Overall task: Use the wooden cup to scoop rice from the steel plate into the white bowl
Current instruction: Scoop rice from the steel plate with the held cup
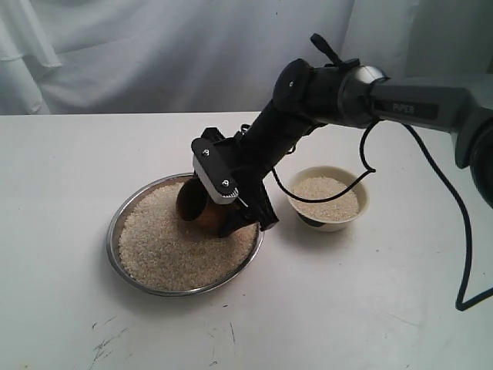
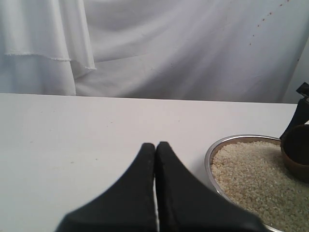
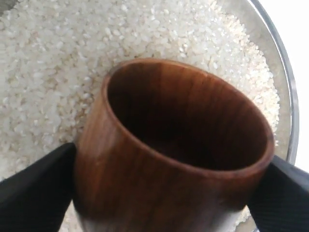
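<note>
Wood, glossy and reddish-brown, made up the small barrel-shaped wooden cup (image 1: 192,206). In the exterior view it lay tilted over the right part of the wide, shiny steel plate (image 1: 114,231), with its mouth turned toward the heaped off-white rice (image 1: 166,250). The right claw (image 1: 227,212) was closing around it. The small cream white bowl (image 1: 363,196), already holding some grains, stood just beside the plate on the pale desk (image 1: 62,177). In the left wrist view the left claw (image 2: 155,154) had its jaws pressed together on nothing, well above bare desk near the plate's rim, with the cup showing at the picture's edge. In the right wrist view the black pads (image 3: 34,193) sat on opposite sides of the cup's barrel, jaws spread wide to span it. The dark inside showed no grains, and rice lay close beneath and around it. The cup looked stiff and light, but its polished, rounded wall would likely slide in smooth pads, so a hold across the fullest part of the barrel seemed the safest. Once loaded it would probably weigh more and tend to tip. The loose grains would pour and scatter easily, so the mouth would have to be kept upward on the way to the bowl.
</note>
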`<state>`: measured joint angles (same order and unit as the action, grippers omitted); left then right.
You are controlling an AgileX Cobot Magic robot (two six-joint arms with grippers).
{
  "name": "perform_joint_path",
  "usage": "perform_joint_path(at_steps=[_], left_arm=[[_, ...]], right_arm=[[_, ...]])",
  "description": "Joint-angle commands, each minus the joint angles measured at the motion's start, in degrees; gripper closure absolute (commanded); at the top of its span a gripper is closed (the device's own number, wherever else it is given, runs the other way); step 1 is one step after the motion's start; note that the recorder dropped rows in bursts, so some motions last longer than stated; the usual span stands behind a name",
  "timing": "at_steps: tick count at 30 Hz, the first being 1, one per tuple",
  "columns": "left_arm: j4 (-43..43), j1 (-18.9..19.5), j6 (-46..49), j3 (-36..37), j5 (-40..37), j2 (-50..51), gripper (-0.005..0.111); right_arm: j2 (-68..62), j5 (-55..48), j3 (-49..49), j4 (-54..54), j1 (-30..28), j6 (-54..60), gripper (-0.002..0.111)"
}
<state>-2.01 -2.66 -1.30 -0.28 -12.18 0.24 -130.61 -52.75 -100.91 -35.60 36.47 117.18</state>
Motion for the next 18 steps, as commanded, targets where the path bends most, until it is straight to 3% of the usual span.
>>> perform_joint_path(at_steps=[1, 12, 18], left_arm=[[0.0, -0.2, 0.1, 0.3, 0.3, -0.2, 0.107], [0.0, -0.2, 0.1, 0.3, 0.3, -0.2, 0.107], [0.0, -0.2, 0.1, 0.3, 0.3, -0.2, 0.107]], right_arm=[[0.4, 0.6, 0.1, -0.8, 0.0, -4.4, 0.032], [0.4, 0.5, 0.1, 0.4, -0.3, -14.1, 0.025], [0.4, 0.5, 0.1, 3.1, -0.3, -25.6, 0.025]])
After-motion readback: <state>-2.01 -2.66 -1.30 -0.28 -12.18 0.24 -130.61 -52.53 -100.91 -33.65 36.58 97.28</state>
